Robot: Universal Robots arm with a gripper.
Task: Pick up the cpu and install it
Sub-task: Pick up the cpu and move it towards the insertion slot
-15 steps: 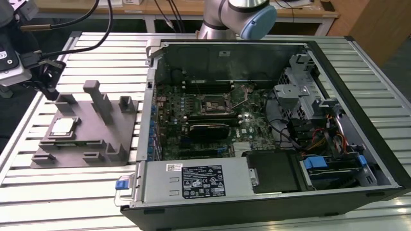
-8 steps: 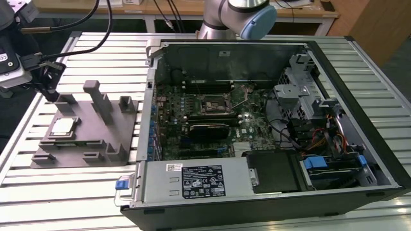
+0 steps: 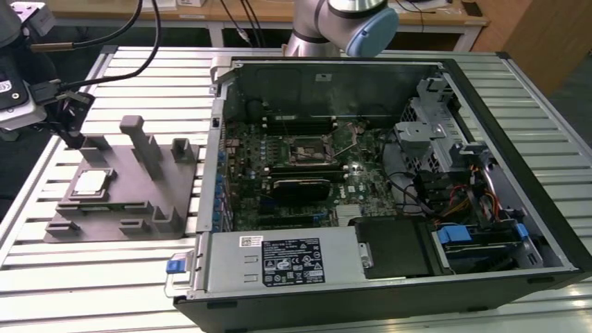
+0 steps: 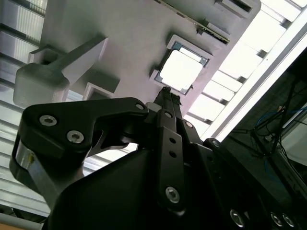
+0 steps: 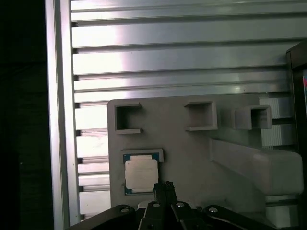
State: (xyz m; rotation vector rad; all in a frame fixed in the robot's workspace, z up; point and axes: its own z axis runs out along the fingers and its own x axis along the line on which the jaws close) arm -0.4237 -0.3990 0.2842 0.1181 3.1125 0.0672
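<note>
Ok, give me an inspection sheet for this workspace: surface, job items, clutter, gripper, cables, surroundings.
Surface: slatted metal table carrying a grey fixture and an open PC case.
Job's things: cpu lies flat in a fixture pocket, not yet picked up; socket sits on the board inside the case.
Clutter: nothing seen.
Gripper: gripper shut, holding nothing, poised over the fixture close beside the cpu.
Cables: black cables run to the arm's wrist; wires are bundled inside the case.
Surroundings: arm stands behind the case; wooden bench stands beyond the table.
</note>
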